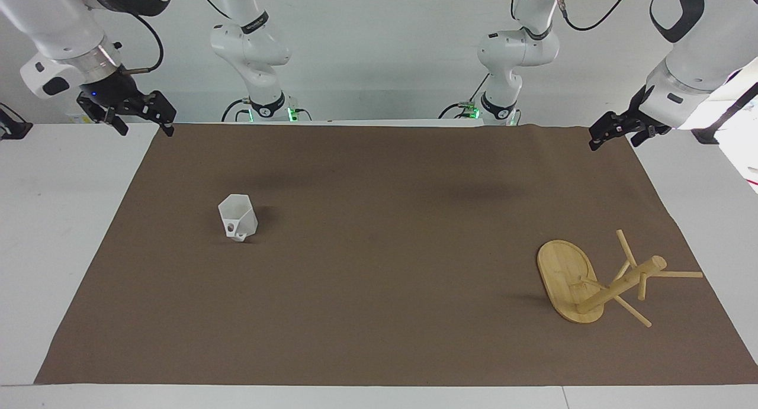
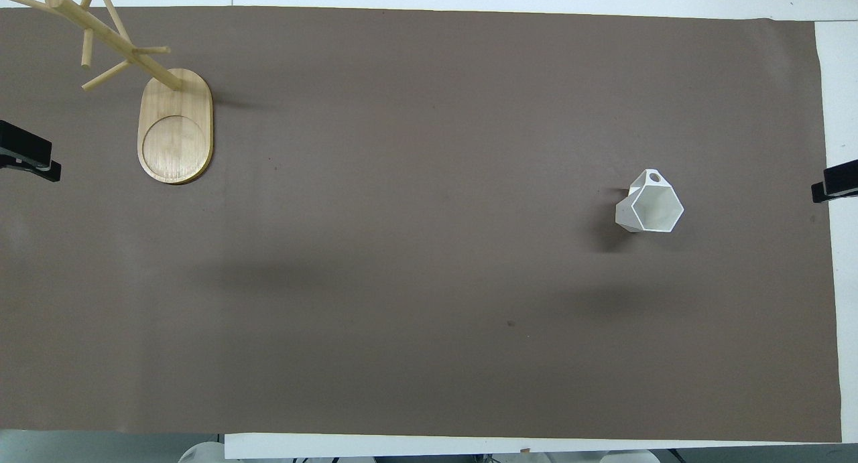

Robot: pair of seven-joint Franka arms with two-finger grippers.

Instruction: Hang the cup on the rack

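The white faceted cup (image 1: pixel 238 218) (image 2: pixel 649 205) stands upright on the brown mat toward the right arm's end, its pierced handle turned away from the robots. The bamboo rack (image 1: pixel 568 279) (image 2: pixel 175 135) stands on its oval base toward the left arm's end, farther from the robots than the cup, with thin pegs sticking out of its post. My right gripper (image 1: pixel 144 125) (image 2: pixel 834 185) hangs open and empty over the mat's edge at its own end. My left gripper (image 1: pixel 616 141) (image 2: pixel 27 158) hangs open and empty over the mat's edge near the rack.
The brown mat (image 1: pixel 379 314) covers most of the white table (image 1: pixel 59 219). Both arm bases stand along the table's edge at the robots' end. Nothing else lies on the mat between cup and rack.
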